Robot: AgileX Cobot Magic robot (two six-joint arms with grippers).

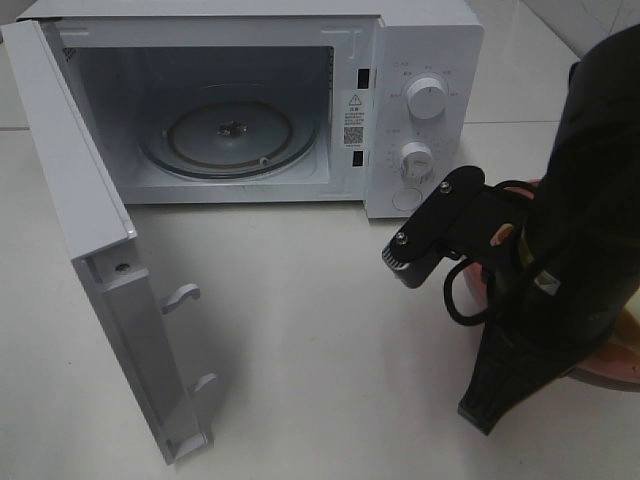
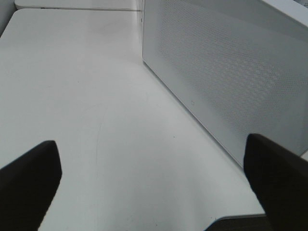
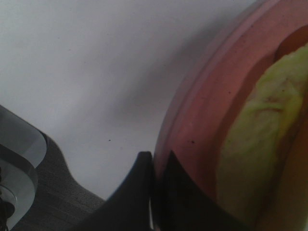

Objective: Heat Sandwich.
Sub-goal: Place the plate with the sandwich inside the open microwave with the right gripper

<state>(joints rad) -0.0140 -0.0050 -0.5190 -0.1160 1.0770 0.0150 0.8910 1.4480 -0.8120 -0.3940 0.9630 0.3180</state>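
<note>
The sandwich (image 3: 255, 144) shows its pale yellow-green filling and lies on a round pink plate (image 3: 202, 120). My right gripper (image 3: 154, 192) is shut on the plate's rim, one finger on each side of it. In the exterior view the right arm (image 1: 570, 250) hides most of the plate (image 1: 605, 368) at the right edge of the table, and only a sliver of sandwich (image 1: 628, 325) shows. The gripper itself is hidden there. My left gripper (image 2: 151, 142) is open and empty above the white table, beside a perforated white panel of the microwave (image 2: 221, 72).
The white microwave (image 1: 420, 60) stands at the back with its door (image 1: 90, 250) swung wide open to the left. Its glass turntable (image 1: 230, 135) is bare. Two knobs (image 1: 427, 98) sit on its right panel, near the right arm's wrist.
</note>
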